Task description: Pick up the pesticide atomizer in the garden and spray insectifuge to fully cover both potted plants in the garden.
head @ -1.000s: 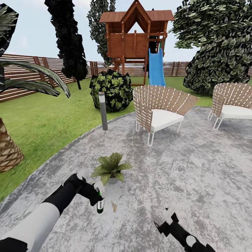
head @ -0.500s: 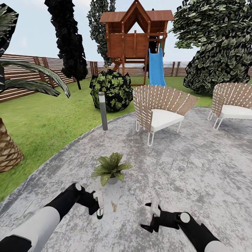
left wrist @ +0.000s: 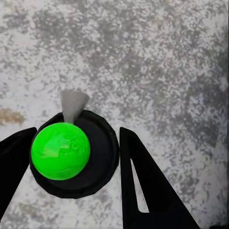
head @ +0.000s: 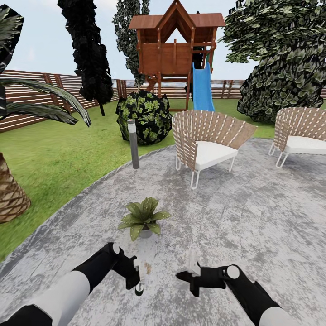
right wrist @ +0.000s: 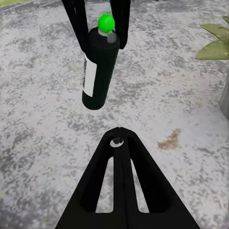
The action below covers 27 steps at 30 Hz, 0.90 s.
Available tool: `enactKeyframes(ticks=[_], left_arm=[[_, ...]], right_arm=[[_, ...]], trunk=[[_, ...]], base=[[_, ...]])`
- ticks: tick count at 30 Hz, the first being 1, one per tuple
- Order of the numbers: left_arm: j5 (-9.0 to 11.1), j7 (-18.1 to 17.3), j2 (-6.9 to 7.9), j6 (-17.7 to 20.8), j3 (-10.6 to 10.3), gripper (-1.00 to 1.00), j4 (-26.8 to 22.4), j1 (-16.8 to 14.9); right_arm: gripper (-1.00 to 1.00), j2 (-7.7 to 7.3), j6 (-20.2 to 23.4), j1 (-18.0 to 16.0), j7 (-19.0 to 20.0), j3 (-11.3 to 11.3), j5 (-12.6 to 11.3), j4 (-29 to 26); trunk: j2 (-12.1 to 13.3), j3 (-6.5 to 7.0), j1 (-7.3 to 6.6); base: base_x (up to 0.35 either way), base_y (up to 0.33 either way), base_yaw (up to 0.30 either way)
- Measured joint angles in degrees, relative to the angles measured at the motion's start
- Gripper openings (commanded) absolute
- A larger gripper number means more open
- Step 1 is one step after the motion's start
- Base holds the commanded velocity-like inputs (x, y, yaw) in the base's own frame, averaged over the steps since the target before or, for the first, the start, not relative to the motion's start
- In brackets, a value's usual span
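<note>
Atomizer (right wrist: 99, 67) hangs over the patio (head: 253, 217), pinched near its green cap by the left pincer (head: 139, 276), short of the plant (head: 143, 218). Right pincer (right wrist: 119, 143) looks closed, empty (pointing at the bottle). Risk: thin top grip, bottle may slip or swing; spray misses leaves.

The atomizer (right wrist: 99, 67), a dark green bottle with a white label and bright green cap, is hanging upright between the left claw's (head: 137, 275) closed fingers above the patio (head: 253, 217). One speckled potted plant (head: 143, 218) is sitting just beyond that claw.
</note>
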Motion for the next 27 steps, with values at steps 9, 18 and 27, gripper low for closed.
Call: enactKeyframes(ticks=[9, 18, 27], left_arm=[[-1.52, 0.13, -3.21, 0.15, -1.44, -1.00, -0.03, 0.68], [-3.22, 0.55, -6.18, 0.69, -4.50, -1.00, -0.79, 0.95], [-3.01, 0.50, -6.77, 0.31, -4.43, -1.00, -1.09, 0.99]], right_arm=[[-1.00, 0.62, 0.07, 0.00, -0.03, 0.01, 0.18, 0.09], [-1.00, 1.90, 0.07, 0.00, -0.02, 0.01, 0.11, 0.00], [-1.00, 2.10, -0.01, 0.00, -0.03, 0.01, 0.13, 0.00]], trunk=[[0.00, 0.00, 0.00], [0.00, 0.00, 0.00], [0.00, 0.00, 0.00]], base=[[0.000, 0.000, 0.000], [0.000, 0.000, 0.000], [0.000, 0.000, 0.000]])
